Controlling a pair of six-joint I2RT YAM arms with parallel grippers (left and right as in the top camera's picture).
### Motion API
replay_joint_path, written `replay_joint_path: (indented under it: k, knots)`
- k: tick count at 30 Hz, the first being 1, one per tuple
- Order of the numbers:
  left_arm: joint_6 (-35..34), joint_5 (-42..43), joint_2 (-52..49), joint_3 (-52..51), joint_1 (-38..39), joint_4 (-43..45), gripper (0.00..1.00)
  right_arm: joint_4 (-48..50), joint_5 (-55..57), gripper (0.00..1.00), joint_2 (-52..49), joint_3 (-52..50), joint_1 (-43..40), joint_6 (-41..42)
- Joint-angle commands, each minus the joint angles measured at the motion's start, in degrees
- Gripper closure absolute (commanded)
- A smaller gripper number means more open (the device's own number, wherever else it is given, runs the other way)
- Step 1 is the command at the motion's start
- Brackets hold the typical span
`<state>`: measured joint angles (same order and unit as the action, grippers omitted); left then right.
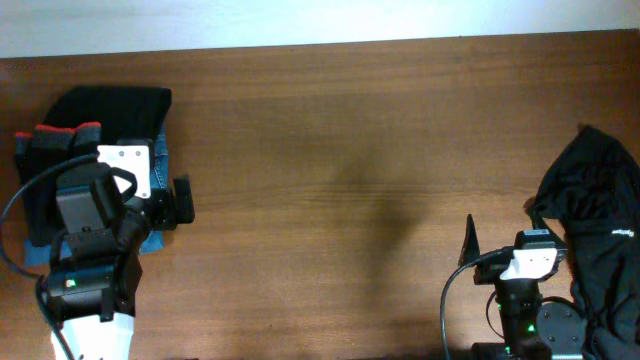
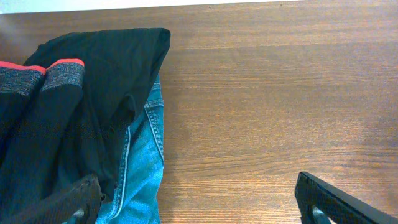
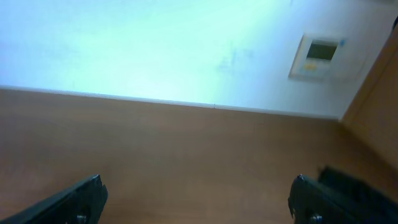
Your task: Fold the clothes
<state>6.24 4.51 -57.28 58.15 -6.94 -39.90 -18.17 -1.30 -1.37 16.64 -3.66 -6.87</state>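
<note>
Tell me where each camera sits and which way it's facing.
Overhead: above the table, looking straight down; left arm and right arm show.
Left wrist: well above the table, facing the clothes on jeans; open left end effector shows.
Right wrist: well above the table, facing across it to the wall; open right end effector shows.
Shared: overhead and left wrist both see the clothes and jeans.

The left arm [image 1: 85, 285] is seen at the lower left of the overhead view, folded close over its base, with the left gripper [image 1: 178, 203] carried at its upper end. In the left wrist view its fingers [image 2: 68, 202] are spread wide, and nothing is held between them. The right arm [image 1: 525, 300] is seen at the lower right, drawn in over its base; the right gripper [image 3: 199, 202] is likewise spread wide, and nothing is gripped by it
</note>
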Motion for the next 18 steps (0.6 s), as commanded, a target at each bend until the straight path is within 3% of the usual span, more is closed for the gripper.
replay_joint_path:
  k: [1,12,18]
  knots:
    - [-0.15,0.66,0.00,-0.37,-0.37,-0.04,0.01,4.46,0.55,0.01,1.16,-3.76,0.92,-0.22]
    - [-0.15,0.66,0.00,-0.37,-0.35,-0.04,0.01,24.04,0.50,0.01,1.16,-16.52,2.16,-0.20]
    - [-0.15,0.66,0.00,-0.37,-0.37,-0.07,0.01,18.14,0.87,0.01,1.16,-16.33,2.16,-1.86]
